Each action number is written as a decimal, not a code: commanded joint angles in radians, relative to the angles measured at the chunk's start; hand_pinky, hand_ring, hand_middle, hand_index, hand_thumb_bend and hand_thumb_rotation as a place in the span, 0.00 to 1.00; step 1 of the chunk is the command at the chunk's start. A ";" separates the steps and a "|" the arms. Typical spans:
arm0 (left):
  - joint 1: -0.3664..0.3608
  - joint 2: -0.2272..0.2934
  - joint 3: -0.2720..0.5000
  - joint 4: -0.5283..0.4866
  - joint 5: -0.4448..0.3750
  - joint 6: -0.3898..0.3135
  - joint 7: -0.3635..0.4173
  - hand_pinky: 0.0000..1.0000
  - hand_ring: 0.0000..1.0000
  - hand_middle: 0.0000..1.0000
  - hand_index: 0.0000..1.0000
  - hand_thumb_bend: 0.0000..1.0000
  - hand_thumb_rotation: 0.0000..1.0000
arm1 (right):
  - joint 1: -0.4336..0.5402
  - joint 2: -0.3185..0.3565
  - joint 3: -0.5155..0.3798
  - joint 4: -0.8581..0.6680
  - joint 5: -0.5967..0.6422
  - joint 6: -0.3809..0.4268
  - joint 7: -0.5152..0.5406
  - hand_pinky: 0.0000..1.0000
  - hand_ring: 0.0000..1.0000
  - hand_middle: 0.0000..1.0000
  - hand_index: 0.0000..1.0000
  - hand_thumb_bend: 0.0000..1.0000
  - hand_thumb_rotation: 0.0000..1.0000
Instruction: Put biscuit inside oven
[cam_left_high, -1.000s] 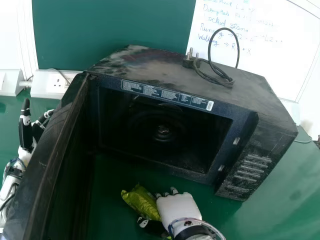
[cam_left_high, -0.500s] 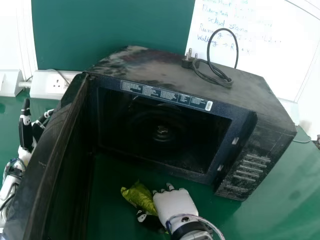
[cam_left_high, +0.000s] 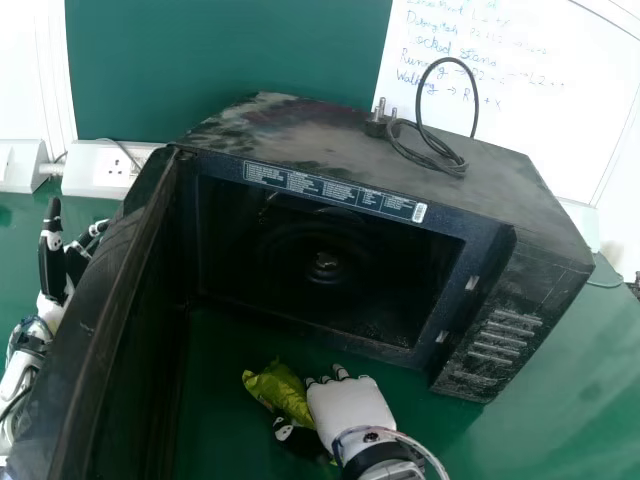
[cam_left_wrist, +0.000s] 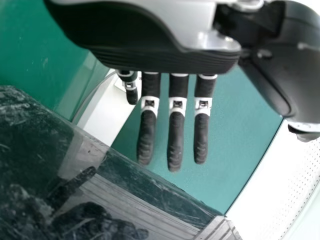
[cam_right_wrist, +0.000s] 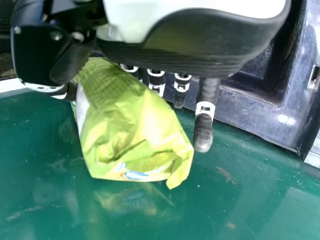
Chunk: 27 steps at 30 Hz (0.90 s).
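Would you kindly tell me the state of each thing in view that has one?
Boxy black microwave oven: door open.
Black pronged plug: unplugged, on the oven.
Crinkled yellow-green biscuit packet: outside the oven.
White-backed right hand: closed on the packet.
Black-fingered left hand: idle, fingers straight.

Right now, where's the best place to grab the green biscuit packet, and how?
I'd grip the packet across its plump middle, coming from its right, where the right hand is. The middle looks full, while the end away from the hand is crumpled and would probably bend or slip.
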 joint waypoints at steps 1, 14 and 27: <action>0.009 -0.003 -0.005 -0.004 0.001 0.003 -0.005 0.25 0.33 0.41 0.49 0.52 0.07 | 0.034 -0.016 -0.002 0.047 0.029 -0.007 0.049 0.20 0.25 0.47 0.65 0.57 0.00; 0.007 -0.006 -0.004 0.001 0.002 0.000 -0.009 0.26 0.33 0.41 0.49 0.52 0.07 | 0.020 -0.022 -0.079 -0.039 0.079 0.009 0.049 0.11 0.19 0.47 0.69 0.56 0.00; 0.006 -0.006 -0.001 0.007 0.001 -0.002 -0.013 0.26 0.33 0.41 0.49 0.52 0.07 | 0.028 -0.027 -0.147 -0.130 0.179 0.005 0.028 0.14 0.22 0.47 0.49 0.53 0.00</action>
